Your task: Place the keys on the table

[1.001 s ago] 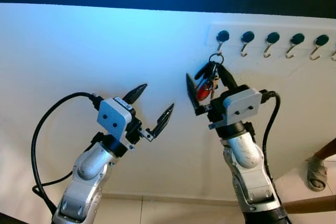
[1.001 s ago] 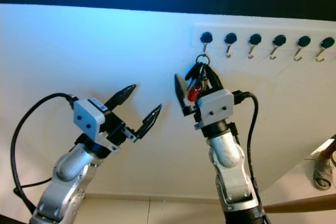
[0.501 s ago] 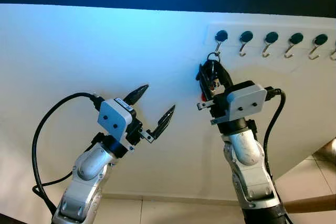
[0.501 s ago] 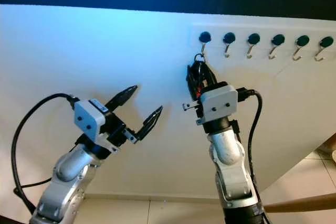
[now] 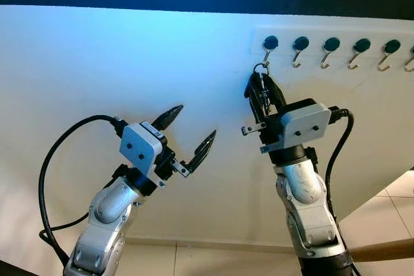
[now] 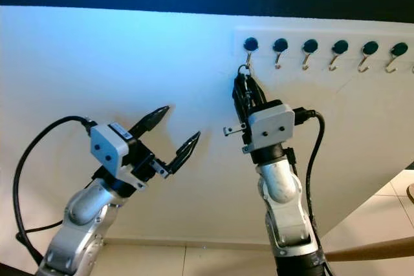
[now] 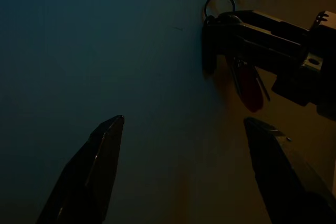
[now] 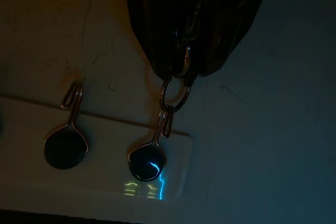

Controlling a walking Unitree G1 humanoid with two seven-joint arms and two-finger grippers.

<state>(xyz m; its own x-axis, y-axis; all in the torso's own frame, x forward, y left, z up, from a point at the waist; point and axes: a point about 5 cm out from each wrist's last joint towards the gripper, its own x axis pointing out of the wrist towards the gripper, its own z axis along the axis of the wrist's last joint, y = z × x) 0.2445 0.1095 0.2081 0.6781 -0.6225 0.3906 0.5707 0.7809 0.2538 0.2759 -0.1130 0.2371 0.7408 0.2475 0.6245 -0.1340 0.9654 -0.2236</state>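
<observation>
Gripping the keys while their ring is hanging on the end hook.

Head views: my right gripper point(image 5: 259, 92) is reaching up the wall with its jaws clamped together on the keys point(image 5: 261, 95), directly below the leftmost hook point(image 5: 267, 52) of the rack point(image 5: 336, 33); the bunch is hanging lengthwise downward into my jaws, so freeing it looks like a lift up and away from the wall. My left gripper point(image 5: 191, 130) is hovering lower and well apart, jaws spread, holding nothing, so the right arm is the nearer one. Left wrist view: the ring point(image 7: 215, 3) is sitting on the hook above the clamped bunch, a red fob point(image 7: 249, 85) dangling beneath. Right wrist view: the ring point(image 8: 176, 95) is linking through the hook's loop just beyond my closed jaws. The desk's dark top is showing above the hooks in the head views.
</observation>
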